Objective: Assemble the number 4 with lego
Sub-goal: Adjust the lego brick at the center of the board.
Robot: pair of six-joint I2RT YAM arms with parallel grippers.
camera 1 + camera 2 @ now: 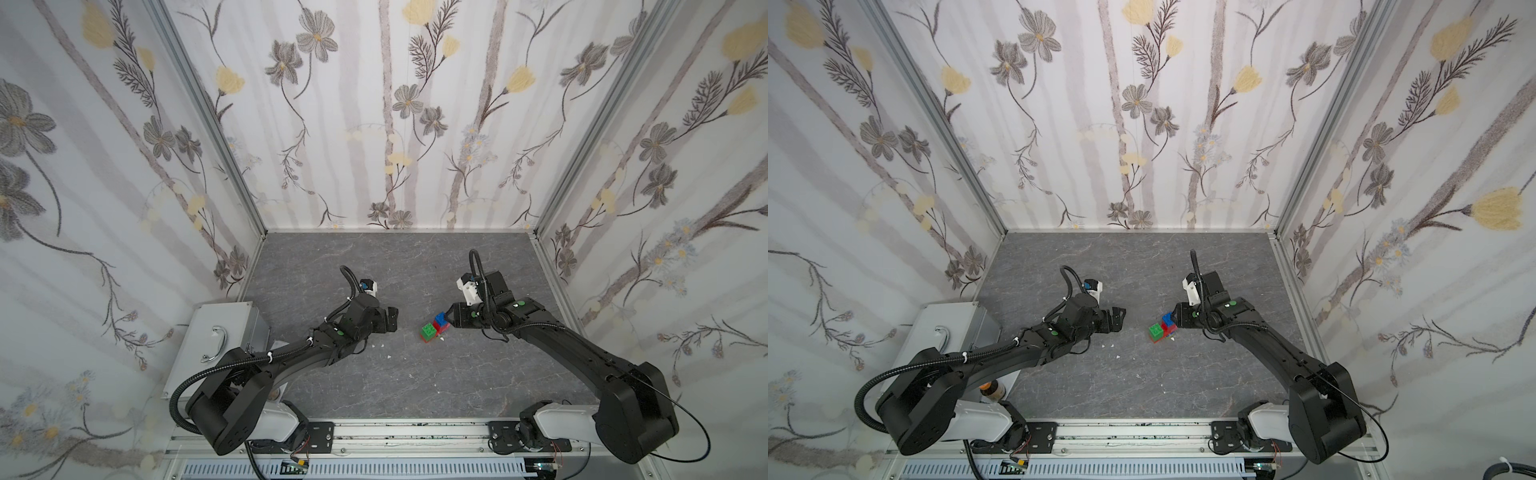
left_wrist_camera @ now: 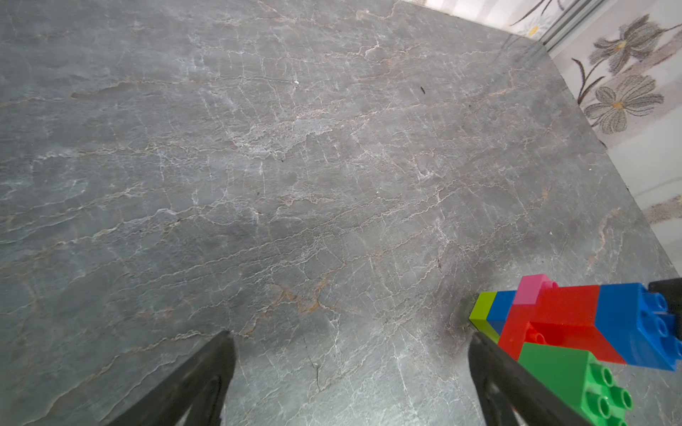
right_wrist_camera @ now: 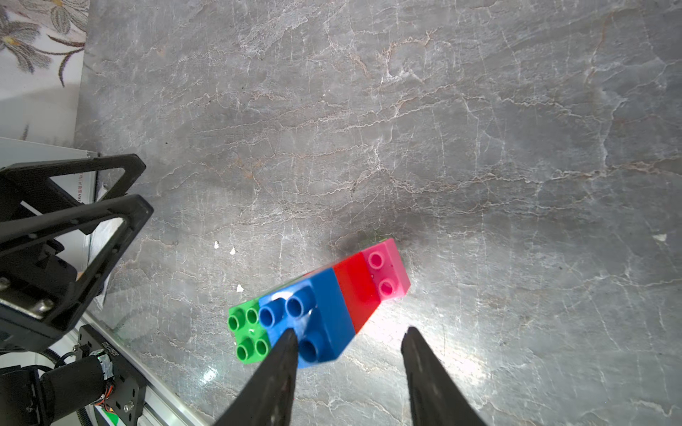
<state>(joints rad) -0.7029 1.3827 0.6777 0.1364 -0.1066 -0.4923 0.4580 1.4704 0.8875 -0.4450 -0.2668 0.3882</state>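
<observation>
The lego figure point(image 1: 434, 328) point(image 1: 1163, 328) lies on the grey table, right of centre. The right wrist view shows a green brick point(image 3: 249, 332), a blue brick point(image 3: 324, 306), a red one point(image 3: 356, 287) and a pink one point(image 3: 385, 273) joined together. A lime end point(image 2: 483, 310) shows in the left wrist view. My right gripper point(image 3: 350, 331) point(image 1: 449, 318) is open at the blue end; one finger point(image 3: 280, 361) overlaps the blue brick, the other stands clear of it. My left gripper point(image 2: 350, 337) point(image 1: 392, 320) hangs wide open and empty, left of the figure.
A grey metal box with a handle point(image 1: 224, 332) stands at the table's left edge, behind the left arm. Small white crumbs point(image 1: 386, 355) lie on the table in front of the figure. Flowered walls close in three sides.
</observation>
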